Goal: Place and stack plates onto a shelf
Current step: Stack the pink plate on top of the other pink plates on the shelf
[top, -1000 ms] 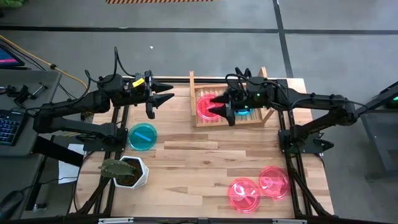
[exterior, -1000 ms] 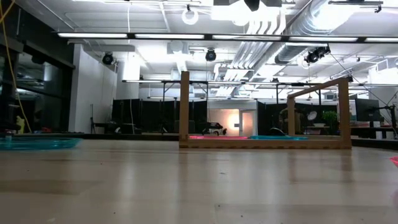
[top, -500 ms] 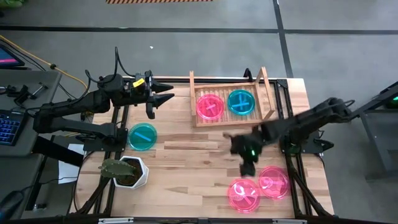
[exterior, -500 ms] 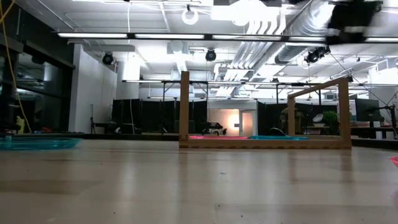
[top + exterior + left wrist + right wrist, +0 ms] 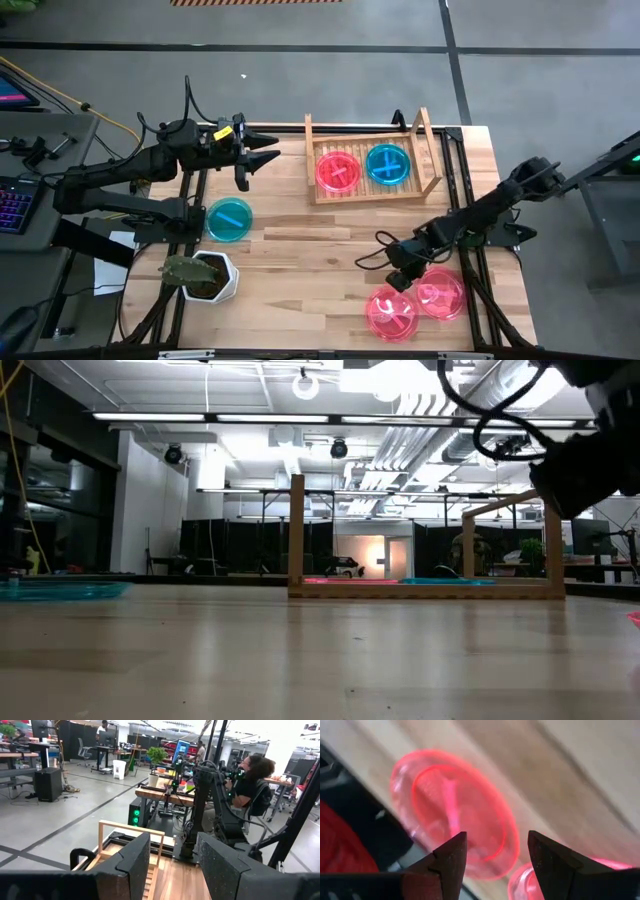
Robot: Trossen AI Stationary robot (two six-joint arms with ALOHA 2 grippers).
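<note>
Plates: 3 pink [image 5: 391,312], 2 teal [image 5: 229,218].

A butcher-block tabletop [image 5: 300,255] carries everything here. Near its far edge a light wooden shelf [image 5: 432,150] is set, and on its slatted base a pink plate [image 5: 338,170] and a teal plate [image 5: 387,164] are laid side by side. Toward the left edge another teal plate [image 5: 229,218] is placed flat, and near it, at the near left corner, a white hexagonal plant pot [image 5: 218,280] is stood. At the near right, two pink plates [image 5: 392,313] [image 5: 446,293] are laid touching each other.
</note>
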